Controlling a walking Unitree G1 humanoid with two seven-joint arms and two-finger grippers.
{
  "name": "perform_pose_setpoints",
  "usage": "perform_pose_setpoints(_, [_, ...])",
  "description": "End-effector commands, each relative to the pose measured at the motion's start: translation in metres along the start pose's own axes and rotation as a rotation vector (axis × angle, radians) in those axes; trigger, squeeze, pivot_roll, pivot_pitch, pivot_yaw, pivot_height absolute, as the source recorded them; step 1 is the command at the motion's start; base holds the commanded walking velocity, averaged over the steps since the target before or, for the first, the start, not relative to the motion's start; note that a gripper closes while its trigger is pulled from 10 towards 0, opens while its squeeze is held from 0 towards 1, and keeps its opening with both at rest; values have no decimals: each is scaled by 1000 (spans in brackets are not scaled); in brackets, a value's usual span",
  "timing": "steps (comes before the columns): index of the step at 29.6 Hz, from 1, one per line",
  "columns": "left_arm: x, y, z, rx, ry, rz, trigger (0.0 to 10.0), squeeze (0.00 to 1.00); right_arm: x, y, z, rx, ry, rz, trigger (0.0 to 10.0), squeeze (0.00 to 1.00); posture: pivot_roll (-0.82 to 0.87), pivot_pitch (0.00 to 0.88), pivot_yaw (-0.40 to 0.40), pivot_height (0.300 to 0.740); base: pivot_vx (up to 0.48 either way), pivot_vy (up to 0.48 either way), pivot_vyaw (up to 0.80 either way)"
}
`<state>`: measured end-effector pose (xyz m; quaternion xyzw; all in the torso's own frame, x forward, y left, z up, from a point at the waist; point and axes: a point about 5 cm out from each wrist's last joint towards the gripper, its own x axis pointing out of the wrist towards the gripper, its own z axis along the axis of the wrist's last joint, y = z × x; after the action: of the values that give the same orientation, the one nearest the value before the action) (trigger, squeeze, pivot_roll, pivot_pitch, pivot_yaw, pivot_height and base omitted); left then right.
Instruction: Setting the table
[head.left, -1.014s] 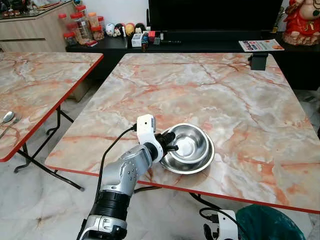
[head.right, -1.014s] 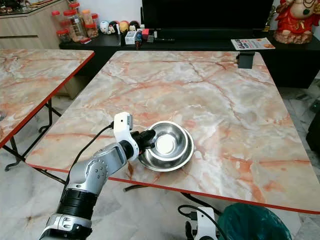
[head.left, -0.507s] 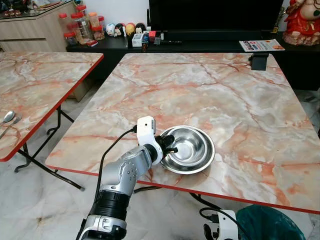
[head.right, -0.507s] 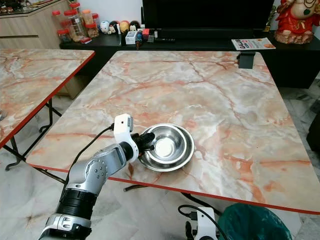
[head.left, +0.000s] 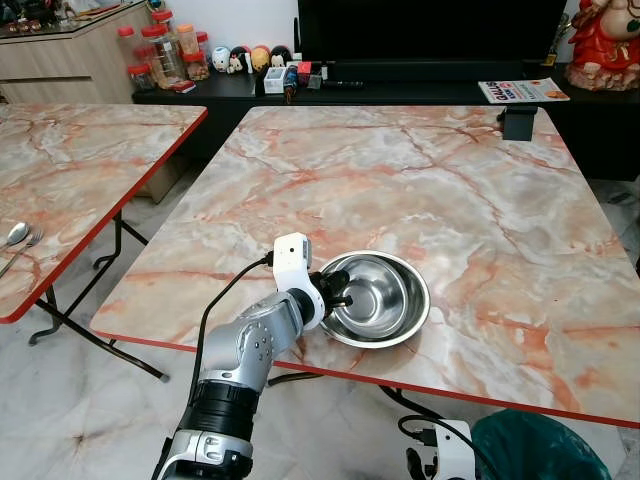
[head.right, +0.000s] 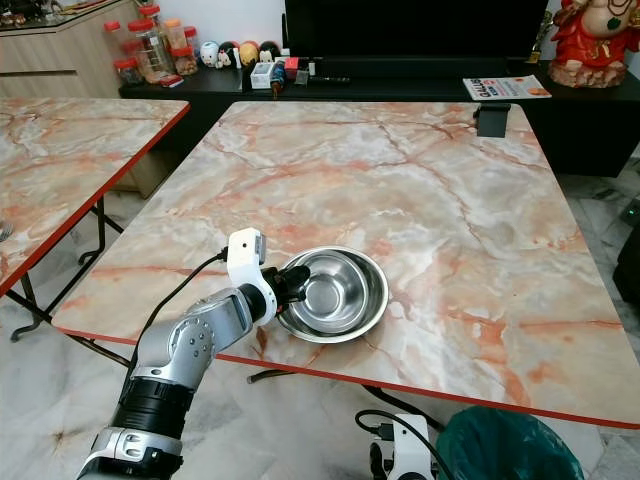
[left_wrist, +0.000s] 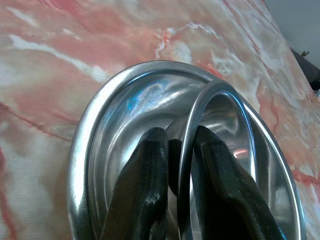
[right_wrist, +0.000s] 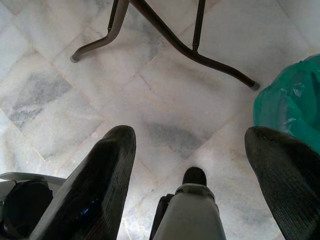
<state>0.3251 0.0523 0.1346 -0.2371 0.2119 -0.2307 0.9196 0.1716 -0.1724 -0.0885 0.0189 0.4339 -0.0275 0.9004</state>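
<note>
You've got the left gripper (head.left: 340, 290) at the near edge of the marble table (head.left: 430, 190), clamped on the left rim of the upper steel bowl (head.left: 378, 292). In the left wrist view one finger (left_wrist: 142, 185) sits outside that rim and the other inside, with the thin rim pinched between them. That upper bowl (left_wrist: 220, 125) sits nested in a wider lower bowl (left_wrist: 100, 150), offset toward one side of it rather than centred. Whether the upper bowl is lifted clear of the lower one or resting in it, you can't tell from these views.

Both bowls sit on the near part of the table, slightly left of centre, close to the red edge. The silver left arm (head.left: 250, 345) reaches in from the near left.

The right gripper (right_wrist: 190, 165) hangs low over the tiled floor (right_wrist: 165, 95), fingers spread wide apart, holding nothing. A green bin bag (right_wrist: 290, 105) is beside it, and table legs (right_wrist: 190, 45) cross beyond.

On the second table (head.left: 70, 180) at left, a spoon and fork (head.left: 18, 240) lie at its near left edge. A black stand (head.left: 518, 122) sits at the far right corner of the main table.
</note>
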Motion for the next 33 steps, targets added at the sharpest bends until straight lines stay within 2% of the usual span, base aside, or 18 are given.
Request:
perform_pose_setpoints(1, [-1,-1,7,24,-8,8,10000,0,0,2,-1,11,2,0,10000,0,-32,0,93,723,0,0,0])
perform_pose_setpoints(7, [-1,-3,6,49,12,-13,10000,0,0,3,-1,10,2,1,10000,0,-32,0,93,723,0,0,0])
perform_pose_setpoints(8, [-1,-4,6,55,17,-13,10000,808,0,3,-1,10,2,2,10000,0,-32,0,93,723,0,0,0])
perform_pose_setpoints(9, [-1,-4,6,56,18,-12,10000,1000,0,3,-1,10,2,2,10000,0,-32,0,93,723,0,0,0])
perform_pose_setpoints(11, [-1,-4,6,57,20,-10,10000,1000,0,3,0,10,1,2,10000,0,-30,0,94,723,0,0,0])
perform_pose_setpoints(12, [-1,-4,6,61,20,-9,10000,0,0,3,0,11,0,3,10000,0,-30,0,94,723,0,0,0])
perform_pose_setpoints(19, [-2,-1,11,99,5,12,10000,0,0,3,0,12,0,3,10000,0,-29,0,94,723,0,0,0])
perform_pose_setpoints(23, [-5,3,20,231,-17,63,10000,0,0,3,0,11,1,3,10000,0,-29,0,94,723,0,0,0])
perform_pose_setpoints(28, [-8,2,30,257,-64,61,10000,0,0,3,0,11,0,4,10000,0,-26,0,91,723,0,0,0])
perform_pose_setpoints(29, [-18,-3,51,287,-214,20,10000,0,0,3,1,12,-1,4,10000,0,-24,0,91,723,0,0,0])
perform_pose_setpoints(30, [-25,-3,61,293,-303,2,10000,0,0,3,1,12,-2,5,10000,0,-24,0,91,723,0,0,0])
perform_pose_setpoints(32, [-27,-2,63,286,-321,2,10000,0,0,3,1,12,-2,5,10000,0,-24,0,91,723,0,0,0])
perform_pose_setpoints(33, [-32,4,68,289,-369,34,10000,0,0,3,1,13,-3,6,10000,0,-24,0,91,723,0,0,0])
